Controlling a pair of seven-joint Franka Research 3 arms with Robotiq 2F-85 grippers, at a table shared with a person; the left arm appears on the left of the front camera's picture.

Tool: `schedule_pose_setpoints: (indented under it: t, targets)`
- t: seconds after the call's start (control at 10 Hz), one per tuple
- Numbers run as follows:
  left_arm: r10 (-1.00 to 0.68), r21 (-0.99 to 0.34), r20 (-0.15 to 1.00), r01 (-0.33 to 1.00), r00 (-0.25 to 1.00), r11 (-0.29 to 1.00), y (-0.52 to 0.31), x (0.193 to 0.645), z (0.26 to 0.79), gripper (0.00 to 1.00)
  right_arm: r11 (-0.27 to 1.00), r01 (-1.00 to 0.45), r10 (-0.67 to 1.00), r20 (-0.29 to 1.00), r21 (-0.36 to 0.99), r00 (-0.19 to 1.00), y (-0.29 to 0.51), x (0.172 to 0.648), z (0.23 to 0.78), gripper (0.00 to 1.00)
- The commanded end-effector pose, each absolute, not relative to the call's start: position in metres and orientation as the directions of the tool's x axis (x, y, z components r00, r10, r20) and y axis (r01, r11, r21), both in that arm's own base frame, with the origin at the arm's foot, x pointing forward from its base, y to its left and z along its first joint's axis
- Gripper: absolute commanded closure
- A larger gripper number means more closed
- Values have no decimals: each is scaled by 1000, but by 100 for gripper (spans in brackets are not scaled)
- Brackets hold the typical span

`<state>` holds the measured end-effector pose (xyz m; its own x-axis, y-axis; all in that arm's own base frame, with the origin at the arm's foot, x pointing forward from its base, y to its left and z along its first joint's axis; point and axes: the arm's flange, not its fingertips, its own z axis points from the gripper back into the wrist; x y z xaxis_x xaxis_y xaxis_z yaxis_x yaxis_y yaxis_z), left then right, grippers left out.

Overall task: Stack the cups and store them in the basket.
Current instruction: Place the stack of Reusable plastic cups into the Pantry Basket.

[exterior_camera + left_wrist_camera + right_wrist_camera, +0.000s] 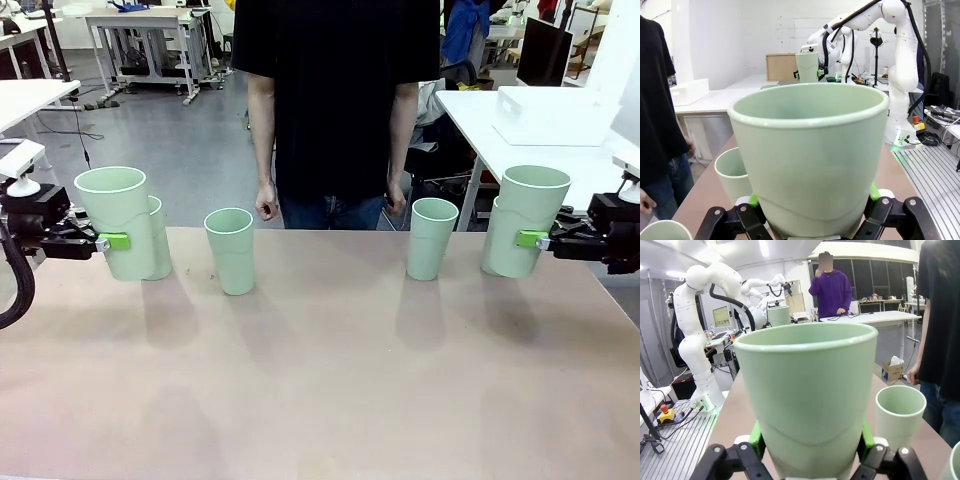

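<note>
Cups, front view: six tall pale mint-green plastic tumblers; one cup (231, 250) stands just robot-left of the black-shirted person (335, 100), another cup (432, 237) just robot-right.
Left gripper (115, 241), front view: clamped on a cup (112, 205) far robot-left of the person, a further cup (160, 245) just behind.
Right gripper (528, 239), front view: clamped on a cup (530, 205) far robot-right of the person, a further cup (489, 240) just behind.
Basket (545, 118), front view: white rectangular plastic bin on a white side table (465, 105), behind the person, robot-right.
Left wrist view: green pads (754, 200) grip the held cup (807, 150); person (660, 100) alongside.
Right wrist view: green pads (756, 439) grip the held cup (810, 390); person (940, 315) beyond a free cup (900, 412).
</note>
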<state>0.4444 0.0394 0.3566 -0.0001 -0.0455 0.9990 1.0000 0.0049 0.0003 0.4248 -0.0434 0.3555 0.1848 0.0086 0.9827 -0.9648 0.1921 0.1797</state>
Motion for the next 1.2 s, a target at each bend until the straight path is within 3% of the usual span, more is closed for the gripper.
schedule_pose_setpoints:
  t: [0.0,1.1]
  targets:
    - [-43,7,999,1000,-7,8,40,444,358,15,188,-967,14,984,173,179,-43,427,358,14]
    - [-43,7,999,1000,-7,8,40,444,358,15,188,-967,14,984,173,179,-43,427,358,14]
